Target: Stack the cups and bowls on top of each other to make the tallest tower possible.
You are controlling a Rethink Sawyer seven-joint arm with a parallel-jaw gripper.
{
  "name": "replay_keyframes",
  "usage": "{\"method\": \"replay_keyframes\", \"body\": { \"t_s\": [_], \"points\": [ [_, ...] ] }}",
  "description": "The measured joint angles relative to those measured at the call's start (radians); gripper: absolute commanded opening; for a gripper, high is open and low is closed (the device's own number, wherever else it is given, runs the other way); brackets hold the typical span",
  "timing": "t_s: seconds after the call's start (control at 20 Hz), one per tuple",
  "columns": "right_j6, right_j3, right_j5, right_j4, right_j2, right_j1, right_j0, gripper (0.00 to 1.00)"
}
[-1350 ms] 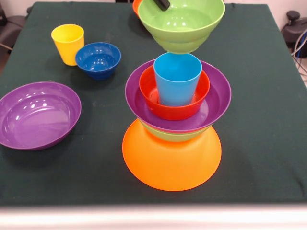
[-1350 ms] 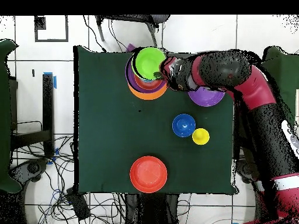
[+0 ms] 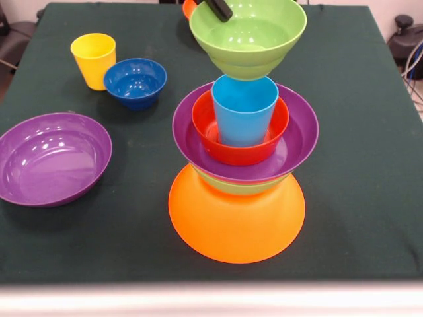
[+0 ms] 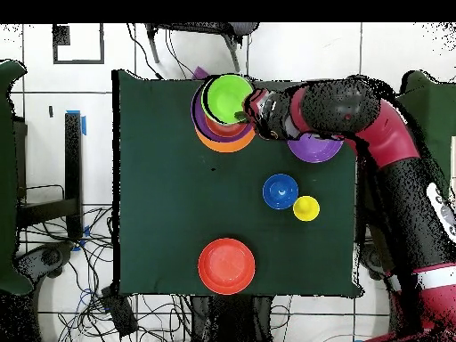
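The tower stands on a big upturned orange bowl (image 3: 234,221) (image 4: 223,144). On it are nested a green bowl (image 3: 228,186), a purple bowl (image 3: 301,132) and a red-orange bowl (image 3: 238,153). A light blue cup (image 3: 244,109) stands upright inside the red-orange bowl. My gripper (image 3: 213,6) (image 4: 242,114) is shut on the far rim of a second green bowl (image 3: 248,36) (image 4: 228,96). This bowl sits upright at the blue cup's mouth; I cannot tell whether they touch. A yellow cup (image 3: 92,59) (image 4: 305,207), a small dark blue bowl (image 3: 135,82) (image 4: 280,191) and a second purple bowl (image 3: 53,158) (image 4: 313,149) stand loose on the table.
Another red-orange bowl (image 4: 226,265) lies near the far edge of the dark green table (image 3: 357,99); only its edge (image 3: 189,8) shows in the front view. The arm (image 4: 356,111) reaches over the loose purple bowl.
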Motion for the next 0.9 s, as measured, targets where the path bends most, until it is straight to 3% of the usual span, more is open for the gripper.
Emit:
{"method": "replay_keyframes", "body": {
  "t_s": [0.9],
  "points": [
    [0.0, -0.03, 0.0, -0.014, 0.001, 0.058, 0.003, 0.0]
  ]
}}
